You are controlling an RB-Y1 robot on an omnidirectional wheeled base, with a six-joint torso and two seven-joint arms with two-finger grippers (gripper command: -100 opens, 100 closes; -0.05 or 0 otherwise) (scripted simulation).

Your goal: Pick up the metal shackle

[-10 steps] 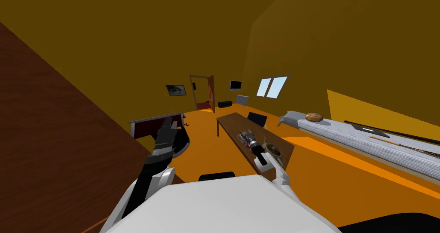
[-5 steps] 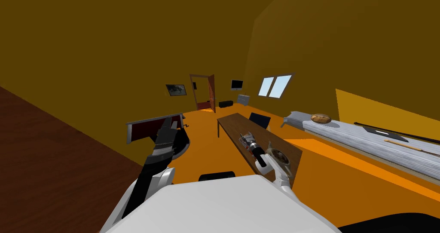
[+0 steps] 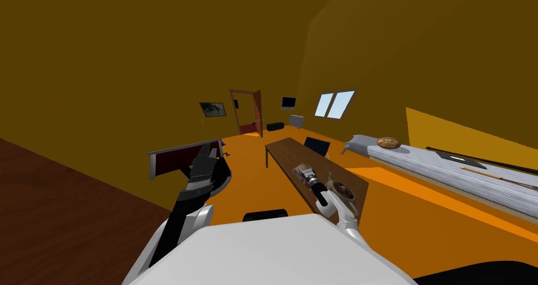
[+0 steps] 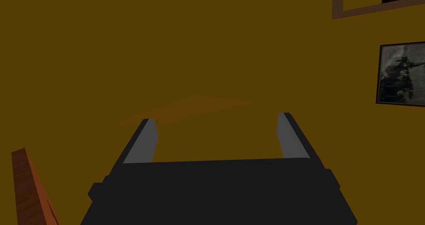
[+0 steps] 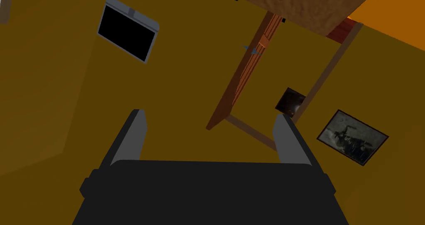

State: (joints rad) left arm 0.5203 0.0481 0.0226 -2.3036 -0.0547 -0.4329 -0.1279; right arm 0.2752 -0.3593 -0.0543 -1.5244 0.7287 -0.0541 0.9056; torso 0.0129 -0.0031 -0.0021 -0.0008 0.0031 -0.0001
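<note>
A long brown table [image 3: 283, 154] runs away from me just right of the middle. At its near end lies a round grey ring-like thing [image 3: 341, 190] with a brownish middle; I cannot tell whether it is the shackle. My right gripper [image 3: 302, 169] hangs over the table just left of that ring, and its wrist view shows the right gripper [image 5: 209, 115] open with nothing between the fingers. My left gripper [image 3: 208, 150] is held up at the left, away from the table. In its own wrist view the left gripper [image 4: 216, 116] is open and empty.
A dark chair [image 3: 317, 145] stands at the table's far side. A long grey bench or bed [image 3: 462, 179] with a brown oval thing [image 3: 389, 142] runs along the right. A dark red cabinet [image 3: 181, 158] is behind the left arm, a wooden surface [image 3: 58, 224] at the left, an open door [image 3: 257, 113] far back.
My view has swung: the wooden surface at the left has dropped lower and the cabinet shows more. Both arms keep their pose, grippers still open.
</note>
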